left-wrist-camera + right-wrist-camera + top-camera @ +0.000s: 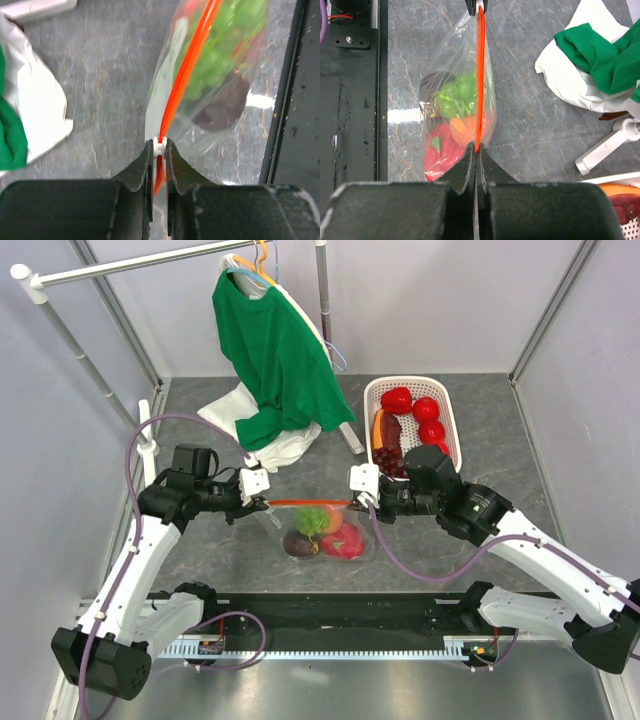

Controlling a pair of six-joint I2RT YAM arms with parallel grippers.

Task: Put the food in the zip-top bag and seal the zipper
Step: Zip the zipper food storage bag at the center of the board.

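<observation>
1. From the top view, your left gripper (267, 503) and right gripper (351, 502) face each other across the middle of the table (480, 570). The orange-red zipper (306, 502) is stretched straight between them. The zip-top bag (322, 552) spreads from that strip toward the arm bases. Inside it are the green grape bunch (312, 519), the pink dragon fruit (345, 543), a dark fruit (300, 545) and an orange fruit (333, 524). Behind your right arm, the white basket (449, 412) holds red fruits (398, 400). A green shirt (270, 340) hangs from a hanger above a white cloth (232, 412).

2. In the left wrist view, your left jaws are pinched shut on the zipper, right at its white end piece (159, 145). The strip runs away from the fingertips as a single line. The grapes and the dark fruit show blurred through the clear plastic to its right. The shirt and cloth lie at the left edge.

3. In the right wrist view, your right jaws are clamped on the opposite end of the zipper, with no gap visible between the fingers. The strip runs straight up the frame to your left gripper's tips at the top edge. The bag bulges to its left with the grapes, the orange fruit and the dragon fruit inside. You cannot tell from here whether the track is pressed closed along its full length.
</observation>
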